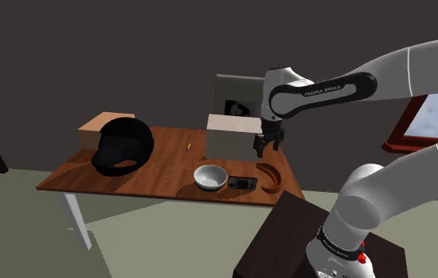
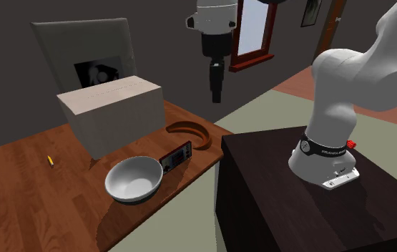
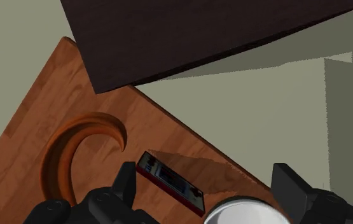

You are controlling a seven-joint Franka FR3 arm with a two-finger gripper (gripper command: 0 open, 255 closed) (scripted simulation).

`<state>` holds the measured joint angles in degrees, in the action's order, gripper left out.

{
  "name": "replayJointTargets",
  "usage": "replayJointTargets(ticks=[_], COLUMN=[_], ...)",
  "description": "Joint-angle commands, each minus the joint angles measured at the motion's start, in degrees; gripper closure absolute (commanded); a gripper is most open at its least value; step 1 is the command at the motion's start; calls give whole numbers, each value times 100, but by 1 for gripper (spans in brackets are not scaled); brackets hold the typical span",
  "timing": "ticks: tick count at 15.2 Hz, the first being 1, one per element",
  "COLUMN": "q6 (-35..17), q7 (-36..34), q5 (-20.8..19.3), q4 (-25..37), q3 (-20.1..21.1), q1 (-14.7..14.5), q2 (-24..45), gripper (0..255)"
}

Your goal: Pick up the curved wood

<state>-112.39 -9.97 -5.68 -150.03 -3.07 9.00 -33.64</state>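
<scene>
The curved wood is a brown crescent lying flat at the table's end nearest the stand. It also shows as a brown arc beside the white box, and the wrist view has the crescent off to one side of the fingers. My black gripper hangs in the air above that end of the table, clear of the wood. From the second exterior view the gripper points straight down. The gripper is open, and nothing sits between its fingers.
A small dark phone-like device and a white bowl lie next to the wood. A white box and a framed picture stand behind. A black helmet-like object and a cardboard box occupy the far end. The dark stand borders the table.
</scene>
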Motion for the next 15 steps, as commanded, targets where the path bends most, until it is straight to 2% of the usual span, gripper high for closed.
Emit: replayJointTargets(ticks=[1, 8, 15], q6=[-433, -1752, -2927], q7=[-49, -297, -754], q5=[-174, -840, -1648], q4=[-166, -293, -39], q3=[-59, -285, -546], q1=[136, 654, 1178], q2=[264, 1451, 2853], gripper=[0, 0, 0])
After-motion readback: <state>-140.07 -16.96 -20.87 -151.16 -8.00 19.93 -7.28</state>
